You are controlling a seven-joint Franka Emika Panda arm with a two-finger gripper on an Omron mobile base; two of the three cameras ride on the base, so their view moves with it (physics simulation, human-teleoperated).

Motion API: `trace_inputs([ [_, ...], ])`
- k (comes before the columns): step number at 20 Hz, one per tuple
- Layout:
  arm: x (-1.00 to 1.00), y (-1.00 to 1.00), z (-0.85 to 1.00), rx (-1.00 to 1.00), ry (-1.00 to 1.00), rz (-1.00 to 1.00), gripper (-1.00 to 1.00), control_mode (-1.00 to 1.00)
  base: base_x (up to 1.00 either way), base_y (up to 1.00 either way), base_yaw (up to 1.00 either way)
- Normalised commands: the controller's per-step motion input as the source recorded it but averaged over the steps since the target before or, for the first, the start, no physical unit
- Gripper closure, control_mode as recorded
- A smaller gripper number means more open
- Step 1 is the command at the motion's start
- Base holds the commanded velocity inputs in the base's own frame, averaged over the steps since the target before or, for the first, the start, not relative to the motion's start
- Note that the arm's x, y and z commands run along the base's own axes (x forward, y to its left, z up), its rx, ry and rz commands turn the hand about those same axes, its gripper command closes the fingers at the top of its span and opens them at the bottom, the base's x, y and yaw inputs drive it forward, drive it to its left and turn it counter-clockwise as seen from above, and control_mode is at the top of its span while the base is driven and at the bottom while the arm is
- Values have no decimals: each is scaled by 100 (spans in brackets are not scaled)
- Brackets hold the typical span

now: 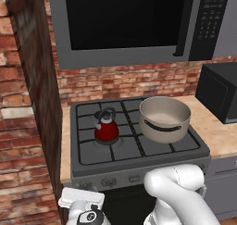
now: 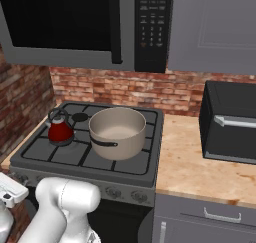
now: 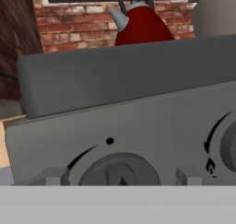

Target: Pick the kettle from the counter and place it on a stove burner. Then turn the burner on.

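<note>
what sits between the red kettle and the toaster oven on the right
The big beige pot stands on the stove between the kettle and the black toaster oven, then a bare stretch of tan counter. The right base view shows it best.

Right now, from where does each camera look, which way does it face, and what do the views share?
Left base view: behind the arm's left, looking down over the stove; white arm at lower right.
Right base view: behind its right, facing stove and counter; arm at lower left.
Hand view: low before the stove front, facing a knob between the gripper tips.
Shared: the kettle on a burner, beside the pot.
</note>
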Motion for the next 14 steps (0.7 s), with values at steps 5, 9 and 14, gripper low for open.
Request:
trace_inputs([
  [5,20,4,-15,0,-3,0,-100,-100,0,0,0],
  [9,18,1,-2,0,0,0,100,-100,0,0,0],
  [14,7,0,0,0,0,0,100,-100,0,0,0],
])
